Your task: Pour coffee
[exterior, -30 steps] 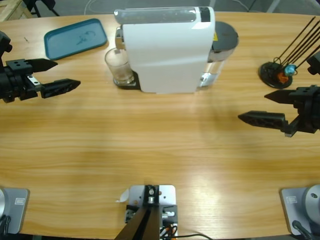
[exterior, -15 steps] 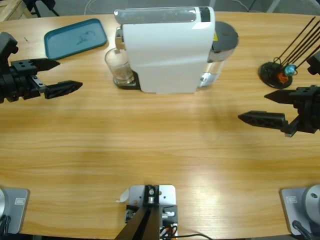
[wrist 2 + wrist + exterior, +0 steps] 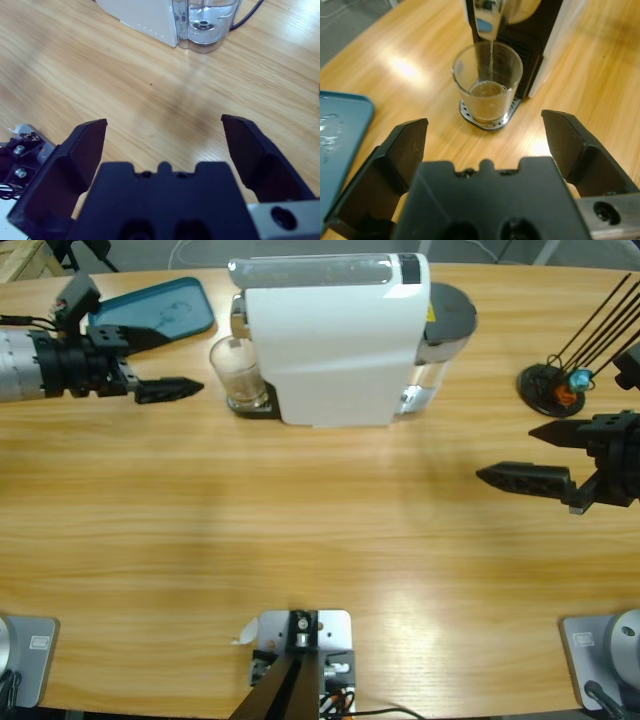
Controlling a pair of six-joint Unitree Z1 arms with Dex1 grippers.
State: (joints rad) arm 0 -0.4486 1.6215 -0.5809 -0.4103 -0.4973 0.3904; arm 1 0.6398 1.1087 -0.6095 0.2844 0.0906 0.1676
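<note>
Since the earlier frames the left gripper had travelled up and inward across the wooden table, from the left edge to a spot just beside the glass, its jaws spread wide and pointed at it without touching; the right gripper had stayed where it was near the right edge, jaws likewise held apart over bare wood. Nearest the left wrist camera were its own two black jaws, and beyond them one clear glass stood upright on the machine's dark drip tray, under the spout. The coffee lay as a shallow brown layer in the bottom of that glass, with a thin stream falling into it. There was one white coffee machine, one clear water tank at its back, one teal tray behind the left gripper, and one black stand with thin rods at the far right. Two arms showed, one at each side.
</note>
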